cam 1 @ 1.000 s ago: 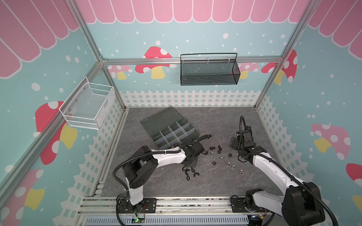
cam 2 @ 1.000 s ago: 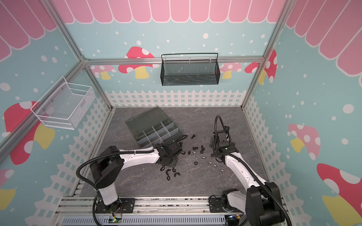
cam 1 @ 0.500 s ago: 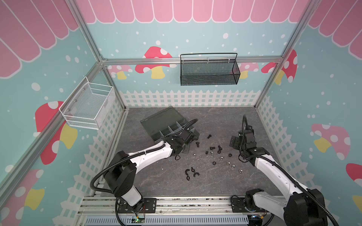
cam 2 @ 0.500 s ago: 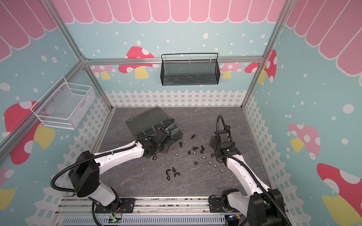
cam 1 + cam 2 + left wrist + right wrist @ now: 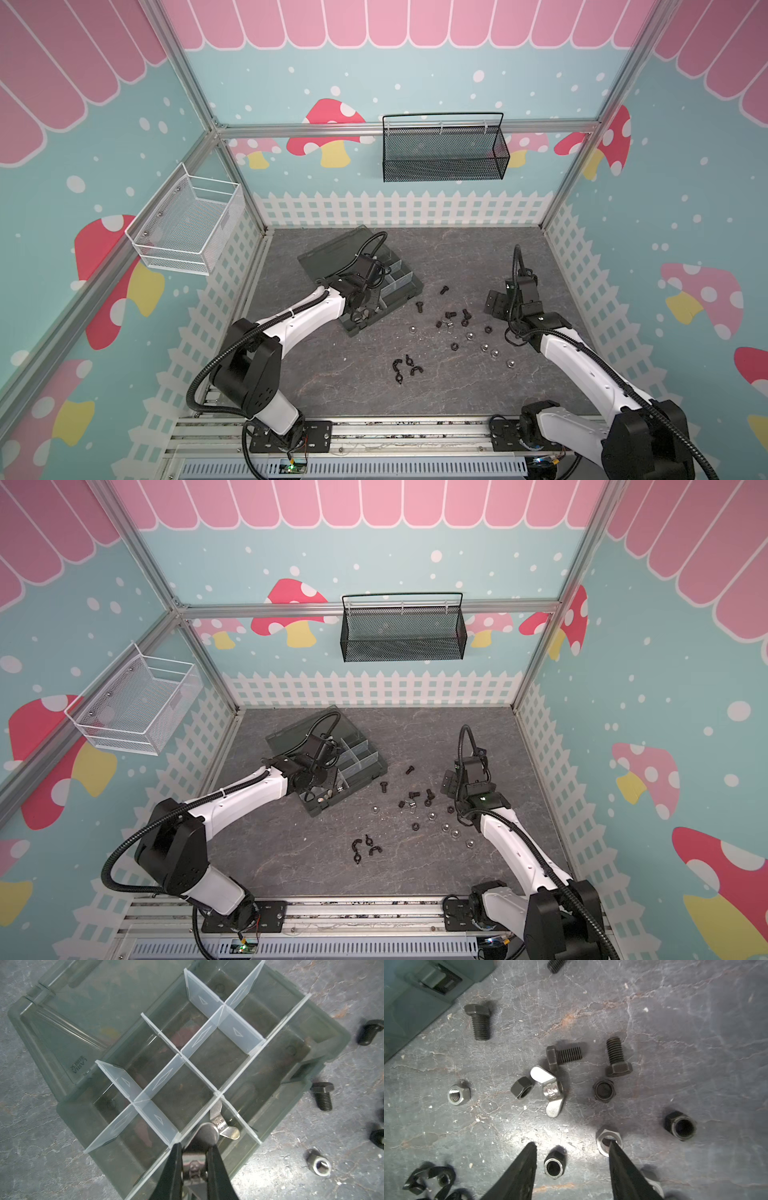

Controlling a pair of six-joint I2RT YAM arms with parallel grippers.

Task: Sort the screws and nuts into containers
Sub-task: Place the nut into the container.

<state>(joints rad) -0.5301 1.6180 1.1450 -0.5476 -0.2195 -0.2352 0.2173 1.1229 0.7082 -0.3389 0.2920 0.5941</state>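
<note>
1. Hanging over the dark grey plastic organizer box (image 5: 332, 1028) with translucent whitish dividers, the left gripper (image 5: 194, 1146) has its fingers pinched nearly together on 1 wing of a shiny silver winged nut (image 5: 220, 1124).
2. The nut juts out past the fingertips. Its free wing reaches over the row of compartments along the box's latch-side wall, just beside a divider.
3. The coming release, I judge, turns on that: the nut sits inside the box's walls but close to a divider edge, so a wing could catch there.
4. The right gripper (image 5: 572, 1147) hovers beside the box with fingers spread wide, holding nothing.
5. A small black hex nut (image 5: 553, 1166) lies on the floor between its fingertips, hole upward, so this arm is the nearer 1 for it.
</note>
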